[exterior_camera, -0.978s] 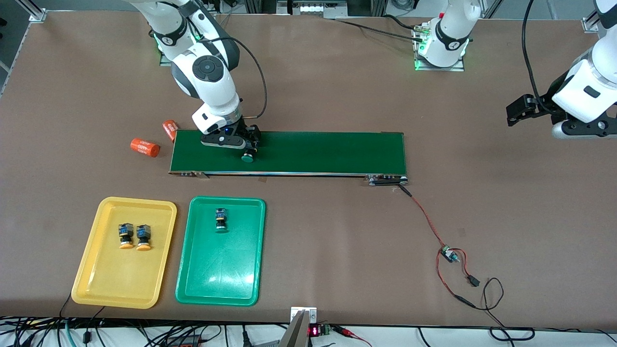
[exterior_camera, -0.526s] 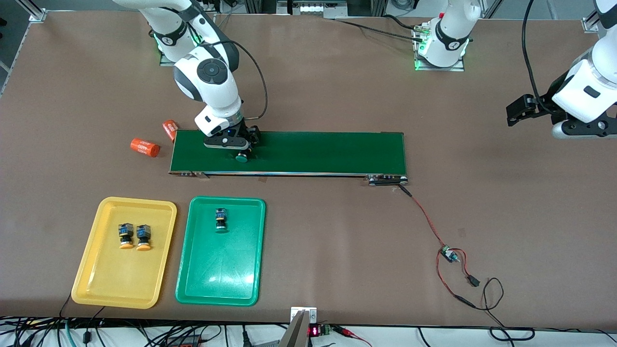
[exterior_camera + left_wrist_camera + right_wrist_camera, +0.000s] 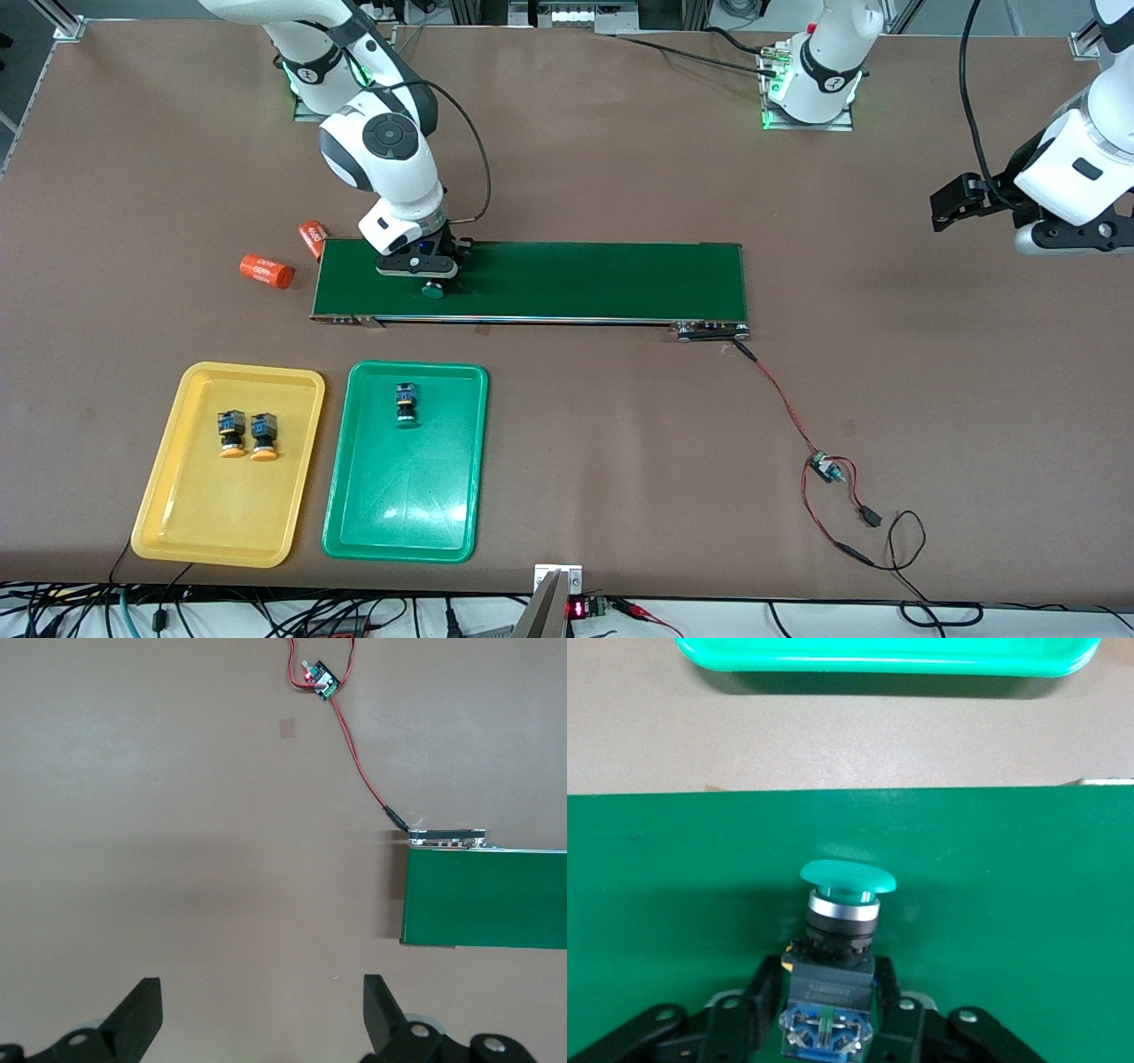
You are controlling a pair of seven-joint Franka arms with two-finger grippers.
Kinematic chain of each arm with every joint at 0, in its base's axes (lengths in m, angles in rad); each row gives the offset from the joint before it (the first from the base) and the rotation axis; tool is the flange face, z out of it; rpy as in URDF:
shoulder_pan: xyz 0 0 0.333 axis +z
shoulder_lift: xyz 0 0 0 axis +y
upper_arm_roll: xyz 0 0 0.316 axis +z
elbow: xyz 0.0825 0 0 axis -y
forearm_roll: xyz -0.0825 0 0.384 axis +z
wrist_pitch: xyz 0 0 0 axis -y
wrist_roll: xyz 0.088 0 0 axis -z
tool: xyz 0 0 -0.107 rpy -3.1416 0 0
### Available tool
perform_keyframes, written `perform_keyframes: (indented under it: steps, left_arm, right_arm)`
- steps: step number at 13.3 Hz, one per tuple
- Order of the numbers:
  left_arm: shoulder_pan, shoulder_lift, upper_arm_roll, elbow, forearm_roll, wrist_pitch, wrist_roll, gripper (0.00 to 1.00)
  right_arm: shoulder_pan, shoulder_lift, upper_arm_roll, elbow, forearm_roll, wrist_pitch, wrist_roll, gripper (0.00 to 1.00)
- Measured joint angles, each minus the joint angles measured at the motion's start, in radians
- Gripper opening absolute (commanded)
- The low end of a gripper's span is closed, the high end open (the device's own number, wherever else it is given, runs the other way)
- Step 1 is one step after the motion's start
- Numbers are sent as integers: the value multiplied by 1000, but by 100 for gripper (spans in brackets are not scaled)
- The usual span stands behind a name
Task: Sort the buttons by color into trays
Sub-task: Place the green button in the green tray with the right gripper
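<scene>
The right gripper (image 3: 829,992) is closing its fingers (image 3: 764,992) around the black-and-blue body of a green-capped button (image 3: 842,904), which lies on the dark-green conveyor belt (image 3: 576,279) near the belt's end toward the right arm's end of the bench (image 3: 620,461). Just off that end of the belt, two orange cylinders (image 3: 267,270) lie on the bench. Nearer the front edge of the bench, the green tray (image 3: 372,523) holds a second green-capped button (image 3: 407,403) close to the tray's edge that faces the belt. Beside it, toward the right arm's end of the bench, the yellow tray (image 3: 190,523) holds two orange-capped buttons (image 3: 245,433) side by side. From the belt's other end a red wire (image 3: 784,399) runs to a small circuit board (image 3: 826,467) on the bench. The left gripper (image 3: 261,1010) waits with its fingers (image 3: 142,1014) spread apart, over bare bench near the edge at the left arm's end, well apart from the trays.
</scene>
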Motion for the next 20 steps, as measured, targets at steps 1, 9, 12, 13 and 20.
perform_keyframes:
  steps: [1, 9, 12, 13, 20]
  left_arm:
    - [0, 0, 0, 0, 0, -2, 0, 100]
    - [0, 0, 0, 0, 0, -11, 0, 100]
    - [1, 0, 1, 0, 0, -11, 0, 100]
    - [2, 0, 1, 0, 0, -11, 0, 100]
    - [3, 0, 1, 0, 0, -11, 0, 100]
  right_arm:
    - [-4, 0, -1, 5, 0, 0, 0, 8]
    - [-25, 24, -5, 332, 33, -250, -147, 8]
    - [-29, 123, -32, 499, 48, -258, -254, 8]
    - [-32, 169, -48, 554, 50, -258, -298, 8]
    - [-21, 464, -70, 799, 50, -194, -430, 10]
